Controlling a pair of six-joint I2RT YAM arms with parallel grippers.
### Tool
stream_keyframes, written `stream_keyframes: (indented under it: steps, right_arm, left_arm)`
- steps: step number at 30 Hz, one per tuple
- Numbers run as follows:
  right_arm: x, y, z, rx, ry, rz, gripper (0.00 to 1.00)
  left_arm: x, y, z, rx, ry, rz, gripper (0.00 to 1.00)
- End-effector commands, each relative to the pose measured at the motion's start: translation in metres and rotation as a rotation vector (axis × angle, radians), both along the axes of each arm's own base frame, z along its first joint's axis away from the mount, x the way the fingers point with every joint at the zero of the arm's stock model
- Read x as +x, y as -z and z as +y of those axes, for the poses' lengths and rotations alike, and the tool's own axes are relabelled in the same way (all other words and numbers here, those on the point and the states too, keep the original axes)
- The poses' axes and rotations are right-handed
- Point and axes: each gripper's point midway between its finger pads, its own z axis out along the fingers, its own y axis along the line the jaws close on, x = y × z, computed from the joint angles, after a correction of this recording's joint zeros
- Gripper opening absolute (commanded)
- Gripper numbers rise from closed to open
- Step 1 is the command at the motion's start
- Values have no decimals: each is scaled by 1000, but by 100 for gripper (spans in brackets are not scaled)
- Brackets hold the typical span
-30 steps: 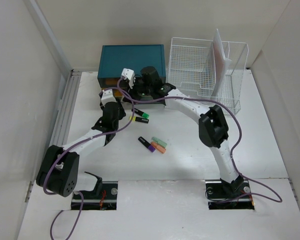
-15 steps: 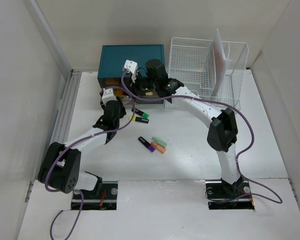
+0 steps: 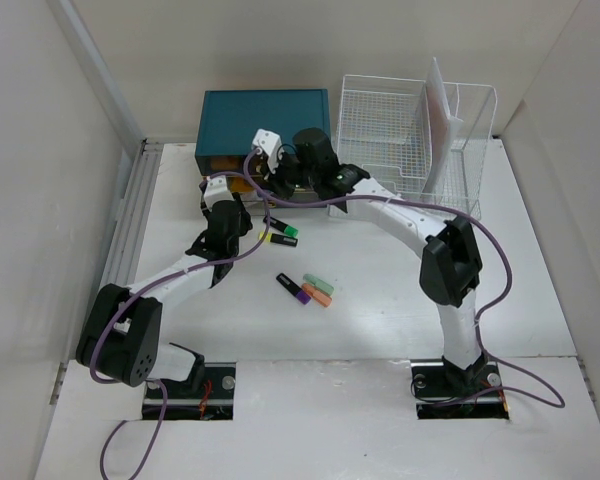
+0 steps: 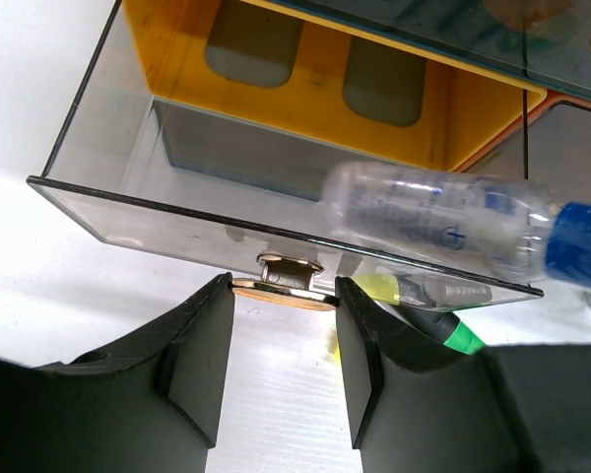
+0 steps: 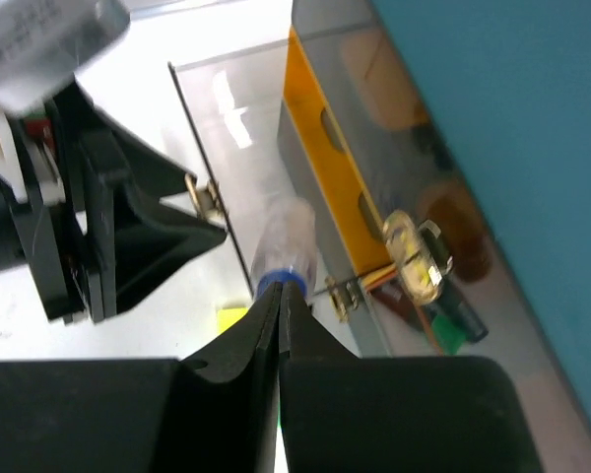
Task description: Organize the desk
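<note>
On the white desk point(image 3: 380, 320), the teal drawer chest point(image 3: 265, 115) has a clear drawer point(image 4: 177, 212) pulled out. My left gripper point(image 4: 284, 320) is shut on that drawer's gold handle point(image 4: 281, 286), one finger on each side. A clear bottle point(image 4: 433, 217) with a blue cap point(image 4: 586, 246) lies on its side in the drawer. My right gripper point(image 5: 280, 301) hangs just above the bottle point(image 5: 286, 241), fingers pressed together with nothing between them. From above, both grippers crowd the chest front, the left point(image 3: 225, 205) and the right point(image 3: 280, 180).
Loose highlighters lie on the desk: a yellow and a green one point(image 3: 280, 235) near the drawer, then purple point(image 3: 295, 288), orange point(image 3: 317, 295) and pale green point(image 3: 322, 284) mid-desk. A white wire rack point(image 3: 400, 130) stands back right. Grooved rails point(image 3: 130, 220) line the left side.
My right gripper has closed to empty, and its wrist shifted slightly right over the open drawer. The left gripper has kept its hold on the handle.
</note>
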Motion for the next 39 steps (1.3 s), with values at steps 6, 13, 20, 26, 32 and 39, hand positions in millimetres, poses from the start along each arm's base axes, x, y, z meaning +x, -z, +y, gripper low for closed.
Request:
stream_keyframes:
  steps: [6,13,20,26,32,39]
  right_arm:
    - [-13,-55,-12,65,16,-95,2]
    - [-19,-76,-24,77,38,-133,2]
    - [-14,-37,-29,16,52,-86,2]
    - [-6,-12,-22,-9,51,-59,0]
    - [0,2,-17,-24,50,-44,0]
    - [2,15,-13,-36,41,-26,0]
  left_arm:
    - [5,-5,-20,-65,70,-5,7]
    - [5,-5,-20,-65,70,-5,7]
    - [5,-5,-22,-68,79,-4,7]
    - [5,-5,-22,-68,79,-4,7]
    - [5,-5,-21,-60,82,-3,7]
    - [5,-6,-23,-66,91,-10,7]
